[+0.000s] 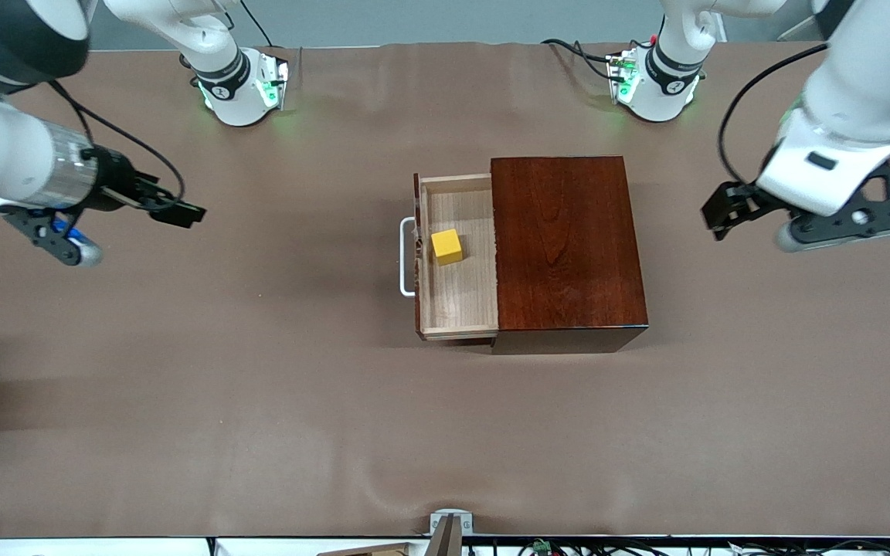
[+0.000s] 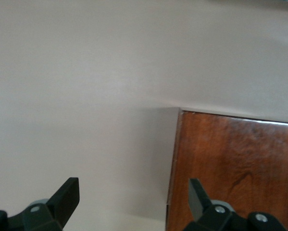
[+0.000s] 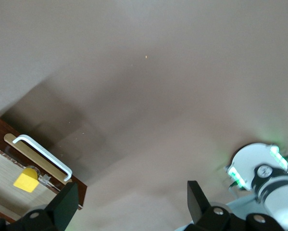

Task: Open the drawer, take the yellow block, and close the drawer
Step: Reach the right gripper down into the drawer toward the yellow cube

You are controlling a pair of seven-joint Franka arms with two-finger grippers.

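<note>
We see the drawer (image 1: 456,259) pulled out of the dark reddish-brown wooden box (image 1: 566,247), its white handle (image 1: 406,256) toward the right arm's end. The yellow block (image 1: 446,246) sits inside on the tray floor, untouched. Right gripper (image 1: 171,207) hangs over bare table, fingers wide, empty. Left gripper (image 1: 723,210) hangs over the table beside the box, fingers wide, empty.

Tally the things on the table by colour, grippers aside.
Reddish-brown: 1, wooden box holding the open drawer
Yellow: 1, yellow block in the drawer
White: 1, drawer handle
Total: 3
</note>
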